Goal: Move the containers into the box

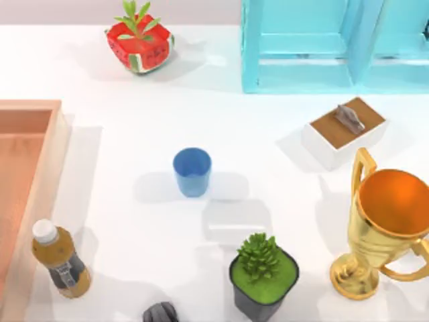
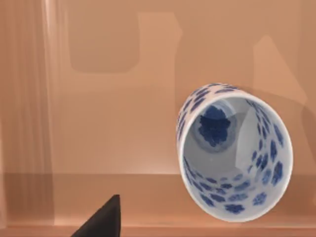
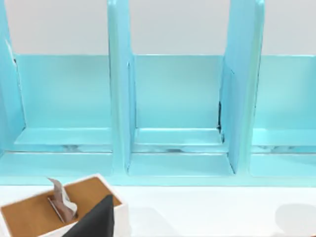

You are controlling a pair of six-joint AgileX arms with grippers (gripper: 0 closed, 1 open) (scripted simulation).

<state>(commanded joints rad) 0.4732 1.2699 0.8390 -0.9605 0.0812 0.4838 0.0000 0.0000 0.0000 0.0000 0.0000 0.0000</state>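
Note:
The blue tumbler [image 1: 192, 172] stands upright in the middle of the table, with no gripper near it. The box [image 1: 40, 144] lies at the table's left edge, partly out of the top view. In the left wrist view the white cup with the dark-blue pattern [image 2: 232, 153] is inside the box [image 2: 98, 123], tilted with its mouth toward the camera. One dark fingertip [image 2: 104, 219] of my left gripper hangs above the box floor, apart from the cup and holding nothing. A dark fingertip [image 3: 98, 219] of my right gripper is near the white box, also holding nothing.
An amber bottle [image 1: 59, 260] stands by the box's front corner. A potted plant [image 1: 263, 275], a gold trophy [image 1: 382, 225], a white wooden-topped box [image 1: 343, 131], a turquoise frame [image 1: 335, 43] and a watermelon pot [image 1: 139, 40] surround the middle. A dark arm part [image 1: 161, 312] shows at the front edge.

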